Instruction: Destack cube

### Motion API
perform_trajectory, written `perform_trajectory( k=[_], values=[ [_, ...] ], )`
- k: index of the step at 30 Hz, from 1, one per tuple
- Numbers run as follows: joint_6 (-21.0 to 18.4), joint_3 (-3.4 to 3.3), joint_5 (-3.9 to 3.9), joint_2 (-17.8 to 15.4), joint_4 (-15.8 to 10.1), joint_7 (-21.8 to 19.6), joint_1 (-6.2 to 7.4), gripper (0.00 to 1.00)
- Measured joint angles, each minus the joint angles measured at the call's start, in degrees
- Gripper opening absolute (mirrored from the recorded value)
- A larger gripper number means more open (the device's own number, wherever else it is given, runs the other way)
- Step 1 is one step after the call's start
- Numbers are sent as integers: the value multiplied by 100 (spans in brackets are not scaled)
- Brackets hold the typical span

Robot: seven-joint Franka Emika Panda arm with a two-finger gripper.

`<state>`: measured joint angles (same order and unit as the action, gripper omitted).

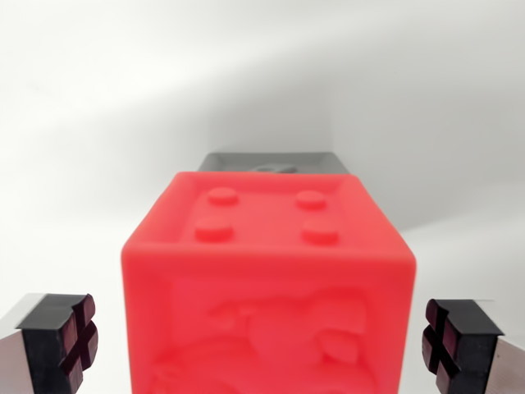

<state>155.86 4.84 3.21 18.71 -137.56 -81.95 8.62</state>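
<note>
Gripper (262, 341) spread wide, one black pad (64, 338) at the wrist view's left bottom corner, the other at the right, both clear of the cube. Red cube (267, 283) sits between them, centre frame, four studs on top, embossed relief on its near face. Behind it, a dark grey block (271, 162) partly hidden, touching or just behind, cannot tell. White surface (98, 123) all around.
</note>
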Motion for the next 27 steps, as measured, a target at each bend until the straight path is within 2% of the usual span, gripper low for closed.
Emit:
perform_trajectory(
  k=[9, 10, 27],
  values=[
    [153, -53, 12, 163, 20, -9, 50, 100],
    [160, -57, 12, 172, 21, -9, 53, 0],
    [166, -64, 12, 179, 25, -9, 61, 0]
  ],
)
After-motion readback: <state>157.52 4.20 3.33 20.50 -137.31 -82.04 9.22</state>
